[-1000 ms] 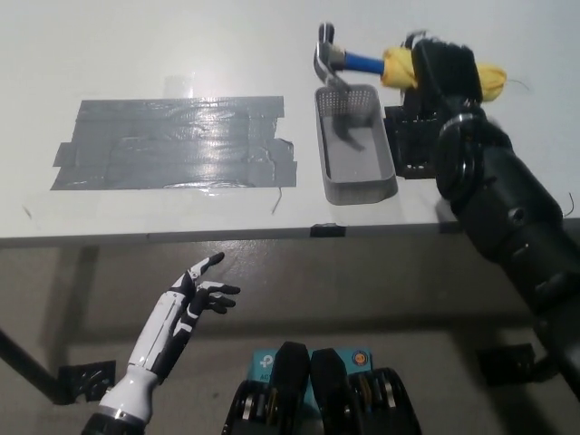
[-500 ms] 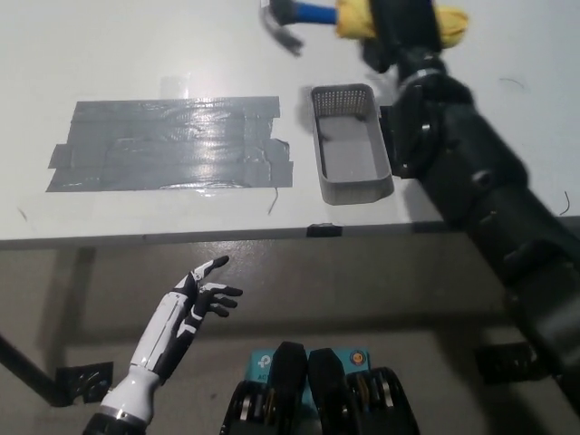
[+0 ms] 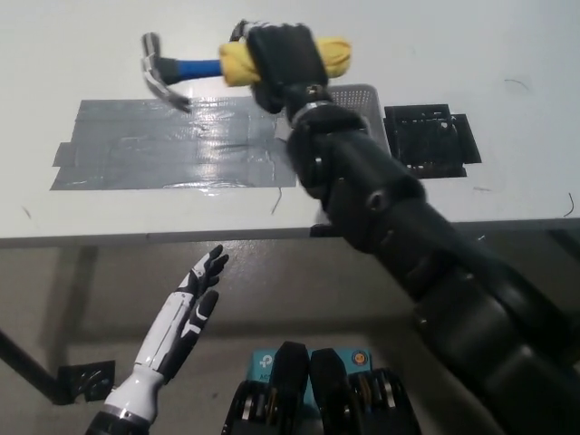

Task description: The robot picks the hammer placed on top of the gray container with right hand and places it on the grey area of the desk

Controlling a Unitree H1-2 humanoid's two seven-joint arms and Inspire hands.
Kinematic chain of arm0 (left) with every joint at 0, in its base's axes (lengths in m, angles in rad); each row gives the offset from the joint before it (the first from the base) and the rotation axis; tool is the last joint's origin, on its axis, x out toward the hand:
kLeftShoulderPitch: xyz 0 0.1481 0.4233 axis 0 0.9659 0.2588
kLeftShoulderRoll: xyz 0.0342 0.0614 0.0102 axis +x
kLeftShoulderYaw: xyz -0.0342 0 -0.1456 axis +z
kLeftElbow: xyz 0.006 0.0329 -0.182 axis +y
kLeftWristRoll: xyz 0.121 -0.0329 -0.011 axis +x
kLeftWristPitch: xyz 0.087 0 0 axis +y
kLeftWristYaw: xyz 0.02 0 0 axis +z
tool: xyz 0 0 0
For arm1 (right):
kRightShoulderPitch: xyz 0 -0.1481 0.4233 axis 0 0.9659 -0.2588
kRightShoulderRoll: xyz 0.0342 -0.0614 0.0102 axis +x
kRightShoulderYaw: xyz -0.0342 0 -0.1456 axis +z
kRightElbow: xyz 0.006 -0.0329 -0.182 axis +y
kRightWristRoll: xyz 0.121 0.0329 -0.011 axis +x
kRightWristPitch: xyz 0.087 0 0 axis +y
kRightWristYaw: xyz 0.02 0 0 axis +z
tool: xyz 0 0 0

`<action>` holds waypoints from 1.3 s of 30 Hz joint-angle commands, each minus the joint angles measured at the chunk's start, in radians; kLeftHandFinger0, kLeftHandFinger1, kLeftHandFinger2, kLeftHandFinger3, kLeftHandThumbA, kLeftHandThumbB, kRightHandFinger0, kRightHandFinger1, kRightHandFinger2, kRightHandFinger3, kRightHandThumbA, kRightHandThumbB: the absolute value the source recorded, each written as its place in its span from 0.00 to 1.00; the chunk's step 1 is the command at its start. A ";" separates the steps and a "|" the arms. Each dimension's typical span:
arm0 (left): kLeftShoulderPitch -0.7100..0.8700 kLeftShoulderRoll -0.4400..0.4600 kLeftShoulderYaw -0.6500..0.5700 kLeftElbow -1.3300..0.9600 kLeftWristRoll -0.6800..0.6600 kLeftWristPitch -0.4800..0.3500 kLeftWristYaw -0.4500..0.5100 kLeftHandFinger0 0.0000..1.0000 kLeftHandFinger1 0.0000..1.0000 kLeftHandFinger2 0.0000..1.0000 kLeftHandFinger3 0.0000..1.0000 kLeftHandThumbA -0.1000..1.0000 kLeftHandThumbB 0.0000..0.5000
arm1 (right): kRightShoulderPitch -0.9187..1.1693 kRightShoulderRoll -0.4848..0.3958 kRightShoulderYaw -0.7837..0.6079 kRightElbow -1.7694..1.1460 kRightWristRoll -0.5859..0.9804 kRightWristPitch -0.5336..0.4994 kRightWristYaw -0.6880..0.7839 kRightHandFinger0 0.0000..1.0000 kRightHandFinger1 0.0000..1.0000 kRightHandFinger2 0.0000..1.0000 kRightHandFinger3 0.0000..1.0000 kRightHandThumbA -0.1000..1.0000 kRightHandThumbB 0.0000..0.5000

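Right robot hand (image 3: 283, 54) is clamped around the yellow grip of the hammer (image 3: 208, 65), held level at the upper middle of the frame, head poking left over the grey area (image 3: 163, 145) of the worktop (image 3: 72, 45). Good carry for a flat set-down. Container (image 3: 362, 93) mostly hidden behind the arm. Left robot hand (image 3: 198, 294) idles lower left, fingers loose, holding nothing.

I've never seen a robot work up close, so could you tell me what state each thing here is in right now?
right hand: shut on the hammer's yellow grip.
hammer: held, head over the grey area's far edge.
grey area: tape patch on the desk, nothing lying on it.
gray container: mostly hidden behind the right arm.
left hand: open, resting below the desk edge.
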 commanded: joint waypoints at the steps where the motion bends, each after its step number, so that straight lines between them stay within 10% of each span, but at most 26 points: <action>1: -0.009 0.024 -0.019 -0.057 -0.016 0.066 -0.058 1.00 1.00 1.00 1.00 1.00 0.47 | -0.130 0.055 -0.004 0.018 0.017 -0.006 -0.006 0.00 0.09 0.43 0.37 0.00 0.39; 4: -0.013 0.029 -0.030 -0.062 -0.013 0.076 -0.071 1.00 1.00 1.00 1.00 1.00 0.49 | -0.131 0.086 -0.012 0.043 0.031 -0.006 -0.005 0.00 0.00 0.37 0.16 0.00 0.46; 7: -0.014 0.029 -0.036 -0.074 -0.002 0.086 -0.069 1.00 1.00 1.00 1.00 1.00 0.52 | -0.135 0.107 -0.014 0.065 0.038 0.020 0.031 0.00 0.08 0.53 0.30 0.00 0.48; 13: -0.017 0.027 -0.040 -0.082 -0.004 0.084 -0.077 1.00 1.00 1.00 1.00 1.00 0.53 | -0.090 0.136 -0.038 0.091 0.067 0.059 0.072 0.00 0.08 0.45 0.58 0.00 0.56; 20: -0.030 0.020 -0.045 -0.081 0.012 0.082 -0.081 1.00 1.00 1.00 1.00 1.00 0.53 | -0.018 0.128 -0.024 0.105 0.060 0.067 0.062 0.00 0.00 0.35 0.40 0.00 0.54; 27: -0.032 0.017 -0.045 -0.102 0.004 0.113 -0.090 1.00 1.00 1.00 1.00 1.00 0.52 | 0.024 0.108 -0.033 0.105 0.076 0.068 0.072 0.00 0.04 0.31 0.58 0.00 0.56; 33: -0.039 0.019 -0.049 -0.110 0.017 0.127 -0.088 1.00 1.00 1.00 1.00 1.00 0.54 | 0.027 0.098 -0.063 0.108 0.114 0.071 0.135 0.05 0.14 0.36 0.75 0.15 0.24; 34: -0.040 0.018 -0.049 -0.106 0.014 0.125 -0.087 1.00 1.00 1.00 1.00 1.00 0.54 | 0.024 0.095 -0.072 0.110 0.125 0.064 0.176 0.25 0.41 0.71 0.97 0.28 0.22; 35: -0.040 0.019 -0.049 -0.104 0.015 0.123 -0.088 1.00 1.00 1.00 1.00 1.00 0.54 | 0.022 0.094 -0.077 0.112 0.129 0.060 0.203 0.32 0.53 0.83 1.00 0.33 0.23; 36: -0.040 0.020 -0.050 -0.104 0.019 0.125 -0.088 1.00 1.00 1.00 1.00 1.00 0.54 | 0.019 0.091 -0.088 0.112 0.142 0.051 0.253 0.84 1.00 1.00 1.00 0.58 0.35; 37: -0.040 0.020 -0.049 -0.105 0.018 0.124 -0.088 1.00 1.00 1.00 1.00 1.00 0.54 | 0.016 0.090 -0.095 0.112 0.147 0.050 0.271 1.00 1.00 1.00 1.00 0.65 0.42; 39: -0.044 0.020 -0.050 -0.105 0.020 0.127 -0.089 1.00 1.00 1.00 1.00 1.00 0.54 | 0.008 0.087 -0.100 0.108 0.152 0.043 0.310 1.00 1.00 1.00 1.00 0.79 0.64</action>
